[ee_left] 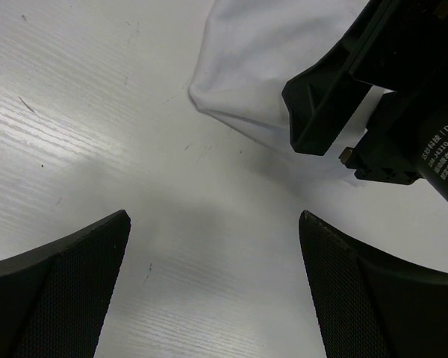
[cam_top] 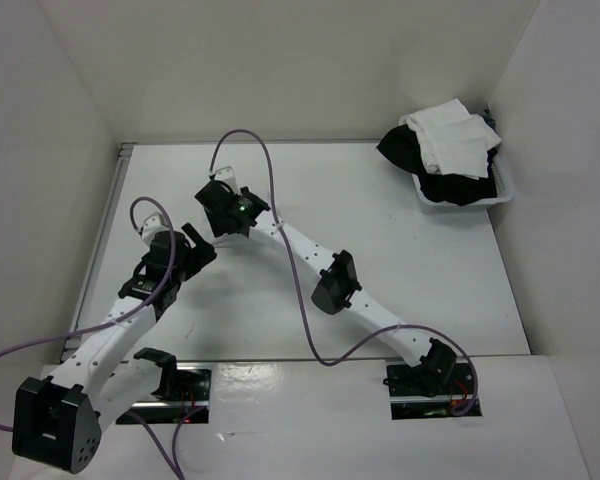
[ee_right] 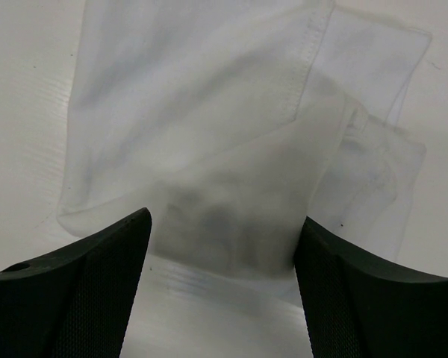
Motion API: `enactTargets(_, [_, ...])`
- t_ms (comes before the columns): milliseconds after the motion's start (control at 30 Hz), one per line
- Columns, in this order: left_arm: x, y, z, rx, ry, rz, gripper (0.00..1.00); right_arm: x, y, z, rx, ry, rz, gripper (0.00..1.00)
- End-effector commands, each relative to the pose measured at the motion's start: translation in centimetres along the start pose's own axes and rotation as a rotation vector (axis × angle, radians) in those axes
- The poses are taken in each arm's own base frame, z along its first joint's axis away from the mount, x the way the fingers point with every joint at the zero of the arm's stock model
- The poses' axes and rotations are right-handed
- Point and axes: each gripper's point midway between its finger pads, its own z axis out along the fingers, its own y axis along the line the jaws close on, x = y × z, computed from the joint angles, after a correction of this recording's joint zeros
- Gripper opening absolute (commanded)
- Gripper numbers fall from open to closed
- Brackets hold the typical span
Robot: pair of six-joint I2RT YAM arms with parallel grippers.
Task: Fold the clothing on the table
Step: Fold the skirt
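When you check the counter (cam_top: 400, 270), find the clothing (ee_right: 209, 127) lying flat on it, far to the left of the bin (cam_top: 504, 192). It is thin and white, in overlapping layers, with a stitched hem showing in the right wrist view. The right gripper (ee_right: 224, 220) hangs directly over it with jaws wide apart and nothing held; the fabric lies loose below the fingers (ee_right: 97, 291). The left gripper (ee_left: 215, 216) sits even farther from the bin, just beside the right one. Its jaws are fully spread over bare counter and hold nothing. One corner of the clothing lies ahead of it, partly under the right gripper. The bin stands at the counter's far right corner and holds a heap (cam_top: 450, 145) of white and black garments.
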Motion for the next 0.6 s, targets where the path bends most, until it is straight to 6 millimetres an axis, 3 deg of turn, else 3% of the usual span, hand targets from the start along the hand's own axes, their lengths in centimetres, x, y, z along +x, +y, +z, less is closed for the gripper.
enactTargets(0, [-0.6,-0.5,-0.4,0.032,-0.029,0.005,1.00,-6.2,-0.1,-5.5,-0.086,-0.114,0.045,0.79])
enactTargets(67, [-0.5,-0.4,-0.3,0.032,-0.029,0.005,1.00,-6.5,0.3,-6.1,-0.117,-0.113,0.038,0.79])
enactTargets(200, [0.0,-0.5,-0.4,0.039,-0.012,0.013,1.00,-9.9,1.2,-8.7,-0.203,-0.201,0.035,0.79])
enactTargets(300, [-0.3,-0.7,-0.7,0.051,-0.024,0.008,1.00,-11.6,2.0,-9.4,-0.274,-0.251,0.038,0.79])
enactTargets(467, [-0.4,-0.7,-1.0,0.060,-0.033,0.004,1.00,-13.4,0.8,-8.1,-0.371,-0.260,0.083,0.79])
enactTargets(567, [0.0,-0.7,-1.1,0.065,-0.027,0.010,1.00,-13.7,1.3,-7.7,-0.420,-0.266,0.095,0.79])
